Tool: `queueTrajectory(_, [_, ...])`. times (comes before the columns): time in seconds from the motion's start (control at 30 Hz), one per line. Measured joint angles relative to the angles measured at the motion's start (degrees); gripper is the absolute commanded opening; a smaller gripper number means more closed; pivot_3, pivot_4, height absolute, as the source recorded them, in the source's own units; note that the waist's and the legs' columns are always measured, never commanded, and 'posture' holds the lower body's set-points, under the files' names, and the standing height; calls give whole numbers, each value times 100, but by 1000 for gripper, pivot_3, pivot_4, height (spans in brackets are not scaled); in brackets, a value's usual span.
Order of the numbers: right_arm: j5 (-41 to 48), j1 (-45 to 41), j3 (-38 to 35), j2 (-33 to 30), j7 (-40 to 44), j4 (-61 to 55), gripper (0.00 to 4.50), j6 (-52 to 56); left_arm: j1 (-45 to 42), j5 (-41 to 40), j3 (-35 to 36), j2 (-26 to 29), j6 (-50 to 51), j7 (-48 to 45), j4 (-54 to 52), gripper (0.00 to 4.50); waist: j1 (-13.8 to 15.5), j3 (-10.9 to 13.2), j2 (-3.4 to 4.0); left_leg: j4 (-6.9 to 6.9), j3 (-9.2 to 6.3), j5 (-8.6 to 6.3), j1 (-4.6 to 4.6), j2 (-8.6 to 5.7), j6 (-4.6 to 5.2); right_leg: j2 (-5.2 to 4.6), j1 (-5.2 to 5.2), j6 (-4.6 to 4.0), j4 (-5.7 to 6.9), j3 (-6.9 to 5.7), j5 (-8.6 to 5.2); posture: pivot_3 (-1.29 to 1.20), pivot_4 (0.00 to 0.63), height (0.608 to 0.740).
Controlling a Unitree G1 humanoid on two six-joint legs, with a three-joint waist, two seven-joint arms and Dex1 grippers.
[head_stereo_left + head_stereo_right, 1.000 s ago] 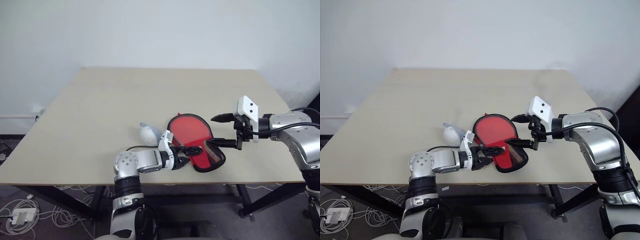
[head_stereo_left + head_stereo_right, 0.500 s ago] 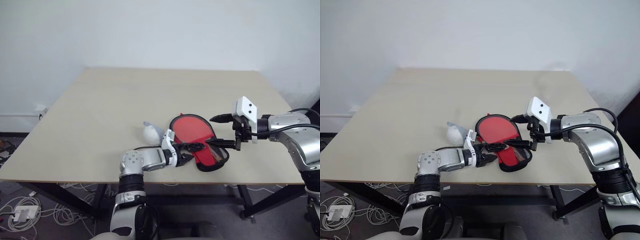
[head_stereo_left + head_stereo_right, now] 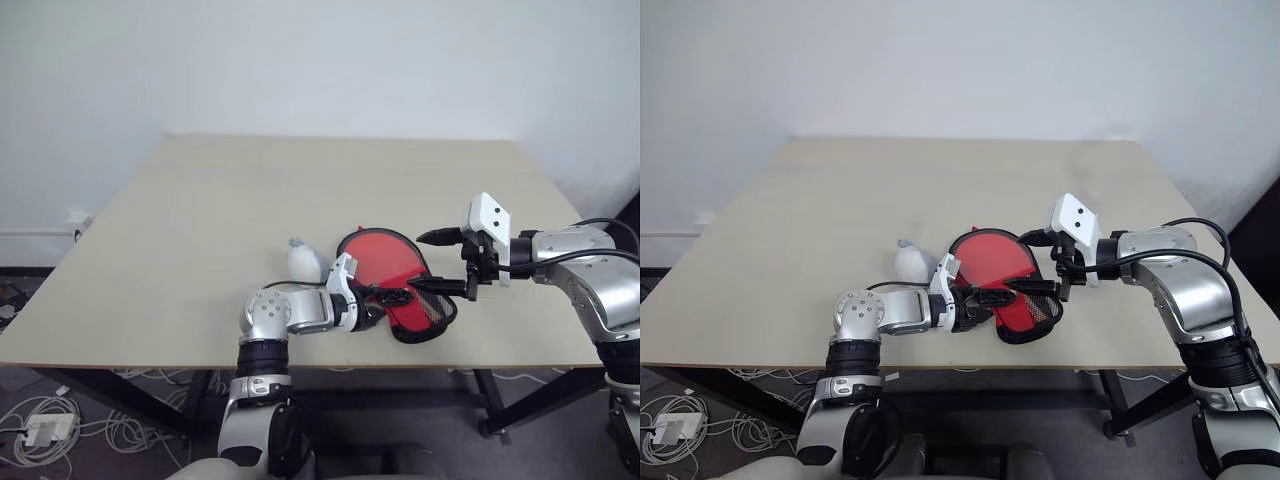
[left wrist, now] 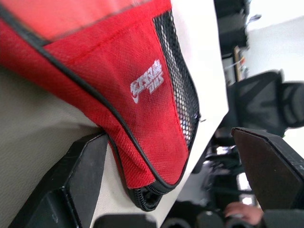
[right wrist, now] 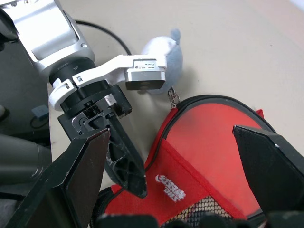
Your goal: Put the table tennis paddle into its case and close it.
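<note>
Your left gripper point(image 3: 385, 300) has rolled; both it and the right gripper point(image 3: 432, 262) gape wide around the red mesh-panelled case point(image 3: 400, 285) near the table's front edge point(image 3: 150, 362)

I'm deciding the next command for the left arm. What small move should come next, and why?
Probably close the left gripper on the narrow end of the case. Its jaws stand open on either side of that red end in the left wrist view, and the right gripper hovers open at the mesh end, gripping nothing.

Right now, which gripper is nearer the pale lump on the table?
Left. The left gripper is at the case beside the lump; the right gripper is beyond the case, farther away.
</note>
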Motion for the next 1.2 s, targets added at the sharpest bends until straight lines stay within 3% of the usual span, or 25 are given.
queueTrajectory(0.1, [0, 0, 0, 2, -13, 0, 4500, 13, -16, 66, -14, 55, 24, -27, 24, 3926, -25, 0, 0, -2, 0, 0, 2, 0, 0, 0, 0, 1, 0, 0, -1, 0, 0, 684])
queueTrajectory(0.47, [2, -1, 0, 42, -53, -71, 4500, 77, -57, 411, 60, 297, 70, -106, 336, 42, -115, 0, -1, -14, 0, -1, -3, 0, 0, 0, -1, 7, -6, 3, -5, 0, 0, 684])
queueTrajectory(0.7, [4, -20, 1, 91, -61, -78, 4500, 116, -51, 540, -91, 392, 89, -335, 282, 42, -116, 0, -1, -17, 0, -1, 0, 0, 0, 0, -2, 7, -9, 2, -5, 0, 0, 684])
queueTrajectory(0.97, [6, -20, 3, 129, -97, -129, 4500, 154, 280, 501, -386, 732, 511, -795, -525, 42, -120, 2, -1, -33, 1, -1, -14, 1, 0, 1, -12, 8, -13, 7, -6, 0, 0, 684])
queueTrajectory(1.2, [11, -7, 3, 138, -97, -212, 4500, 166, 863, -865, -866, 1277, 924, -562, -1301, 42, -112, 8, -2, -38, 0, -1, -24, 1, 0, 0, -19, 9, -21, 9, -6, 0, 0, 684])
